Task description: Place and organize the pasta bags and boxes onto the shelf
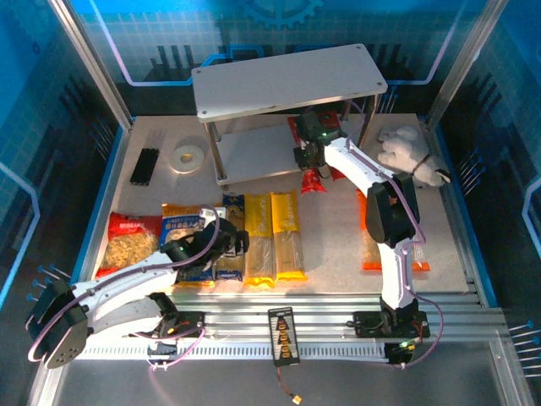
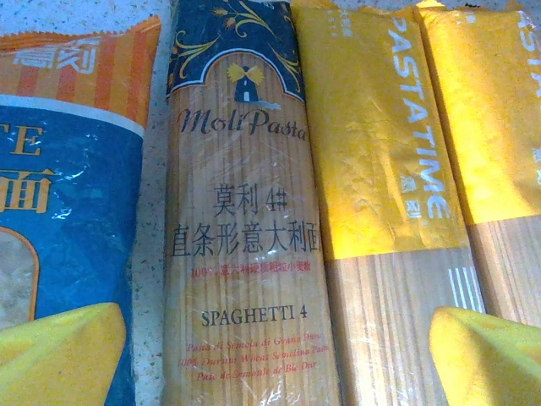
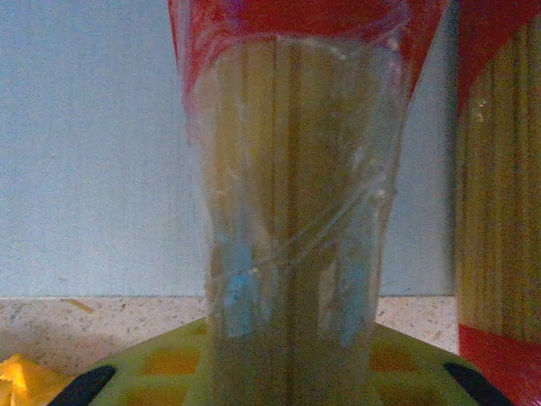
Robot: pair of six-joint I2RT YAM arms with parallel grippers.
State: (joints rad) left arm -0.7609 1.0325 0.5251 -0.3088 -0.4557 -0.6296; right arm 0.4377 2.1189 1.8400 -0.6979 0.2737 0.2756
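1. Currently, the left tool (image 2: 275, 364) hangs released over the surface (image 2: 152, 211). Its yellow fingertips (image 2: 63, 355) sit either side of the dark blue pasta box (image 2: 241, 211), which lies flat beside a yellow pasta box (image 2: 380, 169).
2. The right tool (image 1: 309, 161) is clenched on a red pasta box (image 3: 296, 211) at the front edge of the shelf (image 1: 254, 152), lower board.

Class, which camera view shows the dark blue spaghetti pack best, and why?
Left wrist: the dark blue spaghetti pack lies close below, its label readable. Top external shows it small, partly under the left gripper. The right wrist faces a red pack instead.
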